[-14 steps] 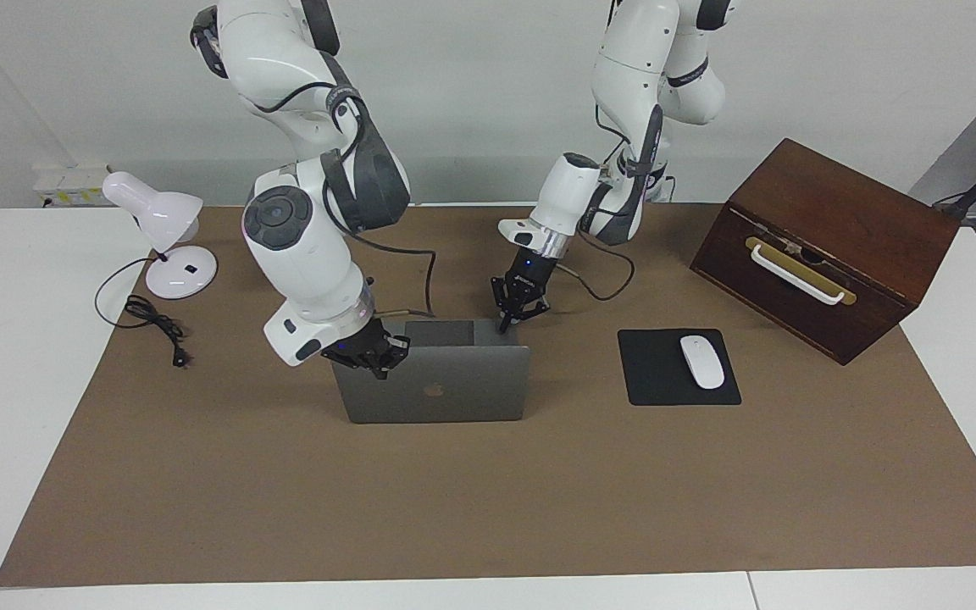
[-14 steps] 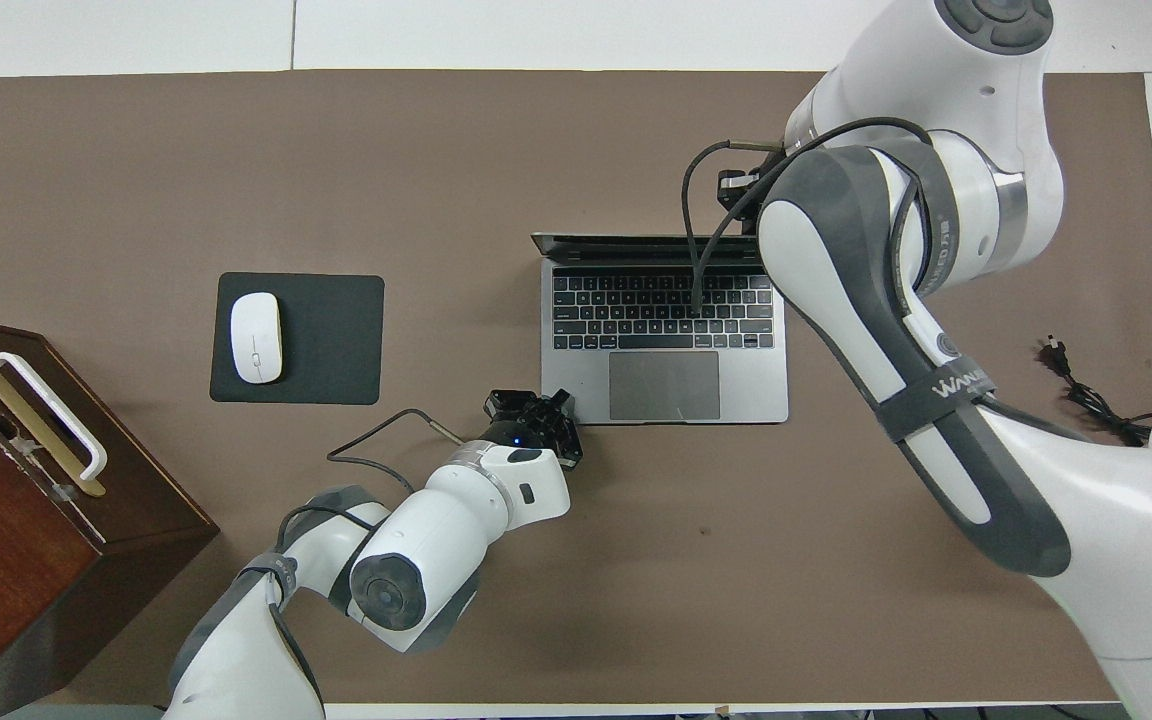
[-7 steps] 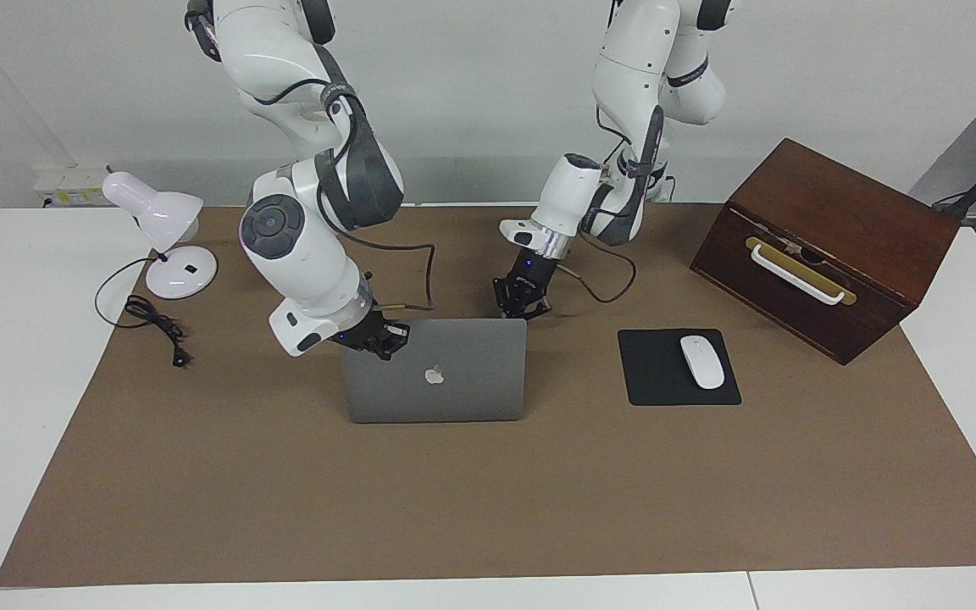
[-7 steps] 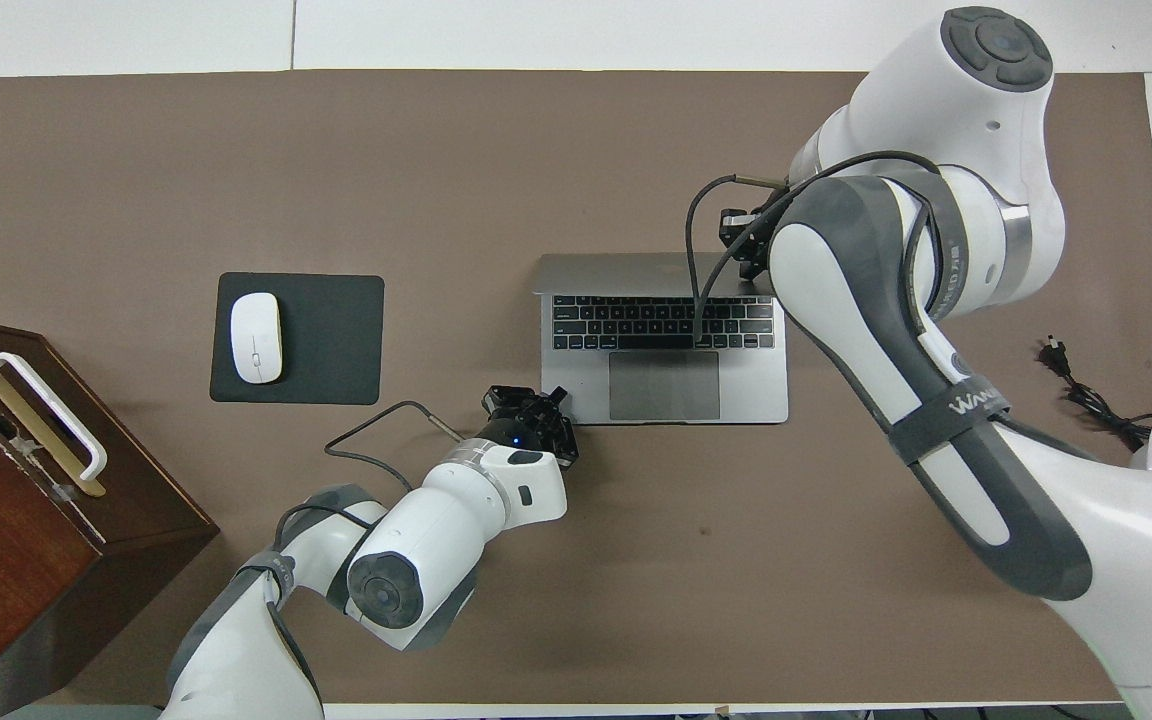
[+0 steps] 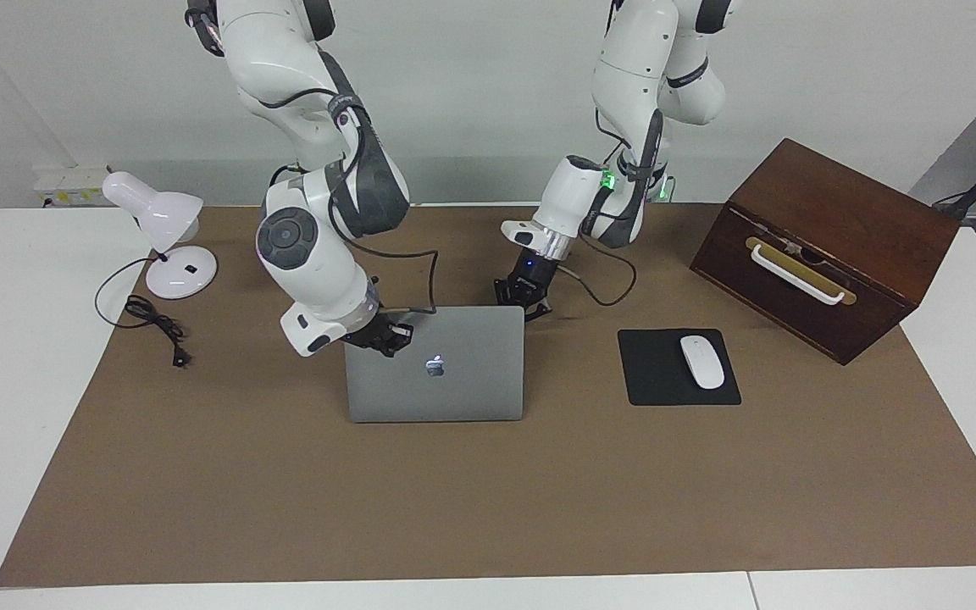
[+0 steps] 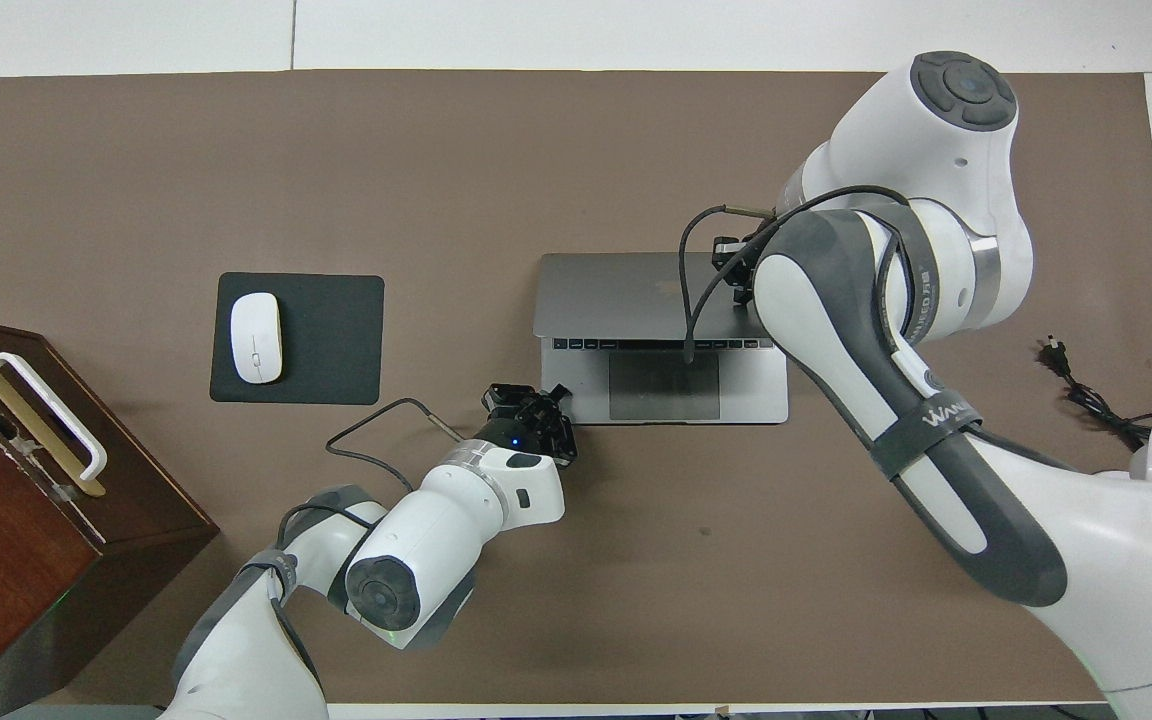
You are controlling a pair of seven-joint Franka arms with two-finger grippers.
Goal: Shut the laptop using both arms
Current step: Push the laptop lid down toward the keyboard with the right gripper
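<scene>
The silver-grey laptop (image 5: 454,385) sits mid-table with its lid (image 6: 616,295) tipped far down toward the robots. The lid covers most of the keyboard, and the trackpad (image 6: 663,386) still shows. My right gripper (image 5: 379,335) is shut and rests against the back of the lid, at its top edge on the right arm's end. In the overhead view it (image 6: 733,268) is mostly hidden under its own arm. My left gripper (image 5: 523,302) is shut and stands at the corner of the laptop's base nearest the robots, on the left arm's end (image 6: 534,406).
A black mouse pad (image 5: 653,377) with a white mouse (image 5: 701,362) lies beside the laptop toward the left arm's end. A brown wooden box (image 5: 827,220) with a white handle stands further that way. A white desk lamp (image 5: 158,216) and its cord (image 5: 153,322) are at the right arm's end.
The lid has swung from nearly upright down toward the robots, with the right gripper following on its back. The left gripper has stayed at the base corner.
</scene>
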